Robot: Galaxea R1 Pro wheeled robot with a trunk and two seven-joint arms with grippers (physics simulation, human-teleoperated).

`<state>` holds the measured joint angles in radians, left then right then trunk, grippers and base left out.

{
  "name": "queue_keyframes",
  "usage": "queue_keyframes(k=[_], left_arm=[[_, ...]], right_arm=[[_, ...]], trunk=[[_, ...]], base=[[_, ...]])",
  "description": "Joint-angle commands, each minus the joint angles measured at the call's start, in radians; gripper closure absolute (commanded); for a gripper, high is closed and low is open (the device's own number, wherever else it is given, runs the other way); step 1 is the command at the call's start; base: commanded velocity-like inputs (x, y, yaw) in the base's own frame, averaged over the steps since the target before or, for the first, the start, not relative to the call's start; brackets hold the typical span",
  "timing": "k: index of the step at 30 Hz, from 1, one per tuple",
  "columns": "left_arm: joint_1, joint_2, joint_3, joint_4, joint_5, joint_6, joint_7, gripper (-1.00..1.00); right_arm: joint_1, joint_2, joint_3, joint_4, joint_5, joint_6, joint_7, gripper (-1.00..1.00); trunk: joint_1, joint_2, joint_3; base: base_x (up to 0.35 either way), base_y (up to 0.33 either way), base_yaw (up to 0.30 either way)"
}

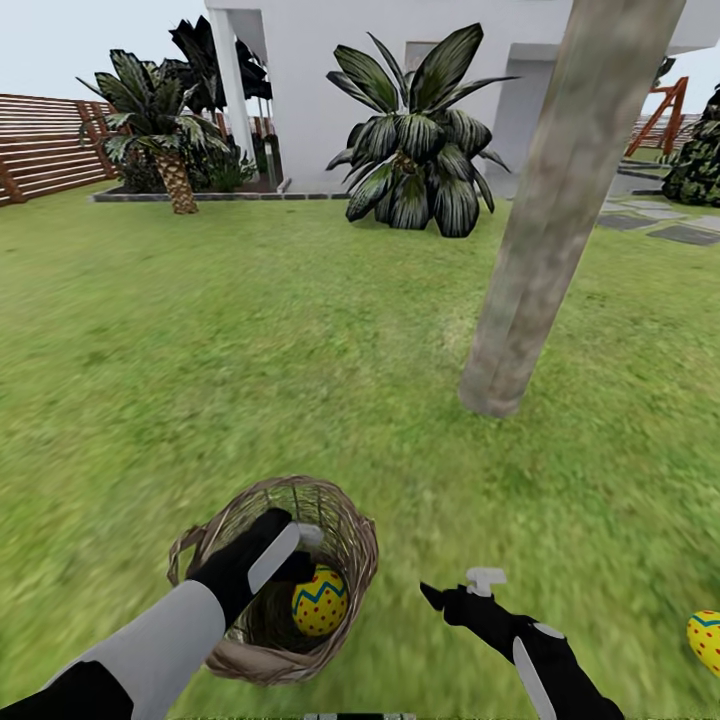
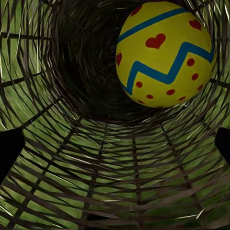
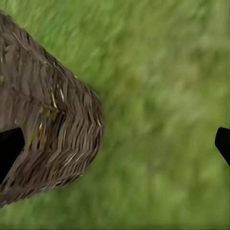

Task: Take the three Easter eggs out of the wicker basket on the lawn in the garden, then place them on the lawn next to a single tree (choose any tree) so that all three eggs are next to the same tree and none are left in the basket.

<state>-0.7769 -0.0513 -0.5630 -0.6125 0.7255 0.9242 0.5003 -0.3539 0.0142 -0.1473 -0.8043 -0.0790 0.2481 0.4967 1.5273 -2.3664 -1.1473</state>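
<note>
Easter egg [image 1: 320, 601] in wicker basket [image 1: 345, 520] | left end effector [image 1: 290, 545] inside, spread, empty | right end effector [image 1: 455, 588] spread over lawn [image 1: 200, 350] | second egg [image 1: 705, 640] on grass

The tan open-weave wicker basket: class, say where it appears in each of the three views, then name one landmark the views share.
Head view: tan open-weave wicker basket at lower left of centre, left end effector reaching inside.
Left wrist view: its woven inner wall surrounds the picture.
Right wrist view: its outer wall at the left.
Shared landmark: the bright green grass lawn, visible around or through the weave.
</note>
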Motion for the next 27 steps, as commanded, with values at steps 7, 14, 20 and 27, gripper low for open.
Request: queue_keyframes(k=[7, 14, 20, 27], left_arm=[[-0.001, 0.001, -0.011, -0.002, 0.005, -0.037, 0.009, -1.0], [-0.001, 0.003, -0.013, -0.001, 0.005, -0.072, 0.009, -1.0], [-0.001, 0.005, -0.007, -0.004, 0.006, -0.097, 0.008, -1.0], [-0.001, 0.005, -0.004, -0.003, 0.011, -0.123, -0.019, -1.0]], right_arm=[[0.0, 0.001, -0.006, -0.002, -0.008, 0.009, 0.005, -1.0], [0.0, 0.0, -0.006, -0.003, -0.009, 0.008, 0.005, -1.0], [0.0, 0.0, -0.006, -0.003, -0.01, 0.008, 0.005, -1.0], [0.0, 0.0, -0.007, -0.004, -0.01, 0.008, 0.005, -1.0]], trunk=[[0.027, -0.05, -0.034], [0.054, -0.099, -0.068], [0.061, -0.113, -0.084], [0.061, -0.113, -0.095]], base=[[0.0, 0.0, 0.0], [0.0, 0.0, 0.0], [0.0, 0.0, 0.0], [0.0, 0.0, 0.0]])
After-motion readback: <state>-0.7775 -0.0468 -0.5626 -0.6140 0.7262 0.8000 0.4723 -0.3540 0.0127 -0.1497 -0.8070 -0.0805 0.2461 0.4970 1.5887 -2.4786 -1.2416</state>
